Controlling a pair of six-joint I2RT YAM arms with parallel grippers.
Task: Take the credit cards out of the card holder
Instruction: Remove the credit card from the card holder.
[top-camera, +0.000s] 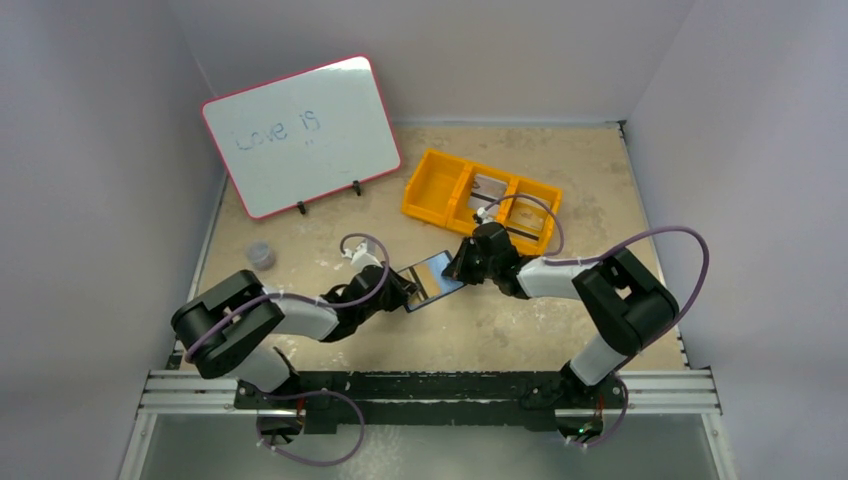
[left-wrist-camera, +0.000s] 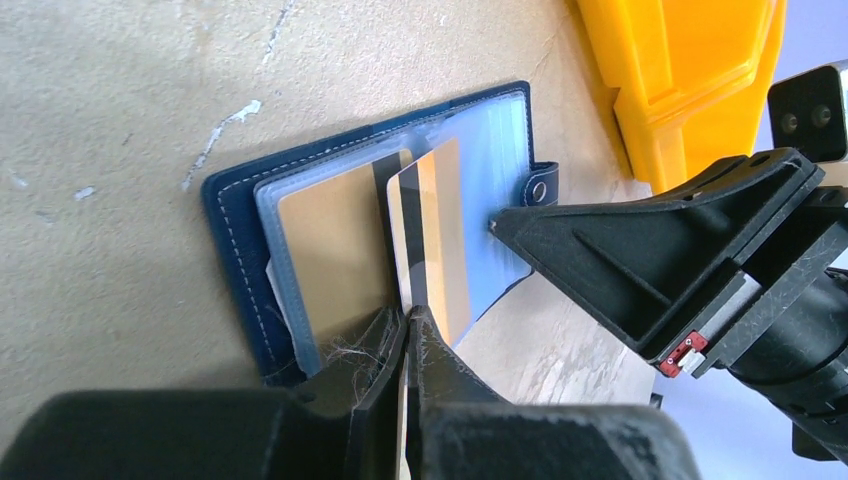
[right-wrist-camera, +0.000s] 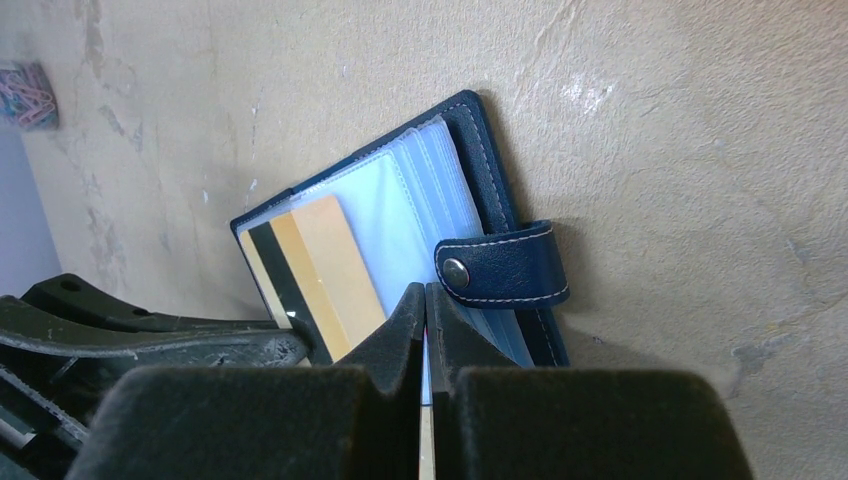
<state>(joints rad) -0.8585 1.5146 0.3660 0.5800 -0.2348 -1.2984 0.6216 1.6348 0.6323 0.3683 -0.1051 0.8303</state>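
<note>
The navy card holder (top-camera: 432, 277) lies open on the table between my two grippers. In the left wrist view its blue cover (left-wrist-camera: 235, 230) and clear pockets show, with one tan card (left-wrist-camera: 330, 250) inside a pocket. A second credit card (left-wrist-camera: 435, 240) with a dark stripe sticks out of a pocket, and my left gripper (left-wrist-camera: 408, 318) is shut on its near edge. My right gripper (right-wrist-camera: 425, 295) is shut on a clear pocket leaf of the holder (right-wrist-camera: 420, 200), just beside the snap tab (right-wrist-camera: 500, 265). The striped card (right-wrist-camera: 310, 270) shows to its left.
An orange three-compartment tray (top-camera: 425, 185) stands behind the holder, close to the right arm. A whiteboard (top-camera: 300, 135) leans at the back left. A small grey pot (top-camera: 261, 255) sits left of the left arm. Coloured paper clips (right-wrist-camera: 28, 95) lie far off.
</note>
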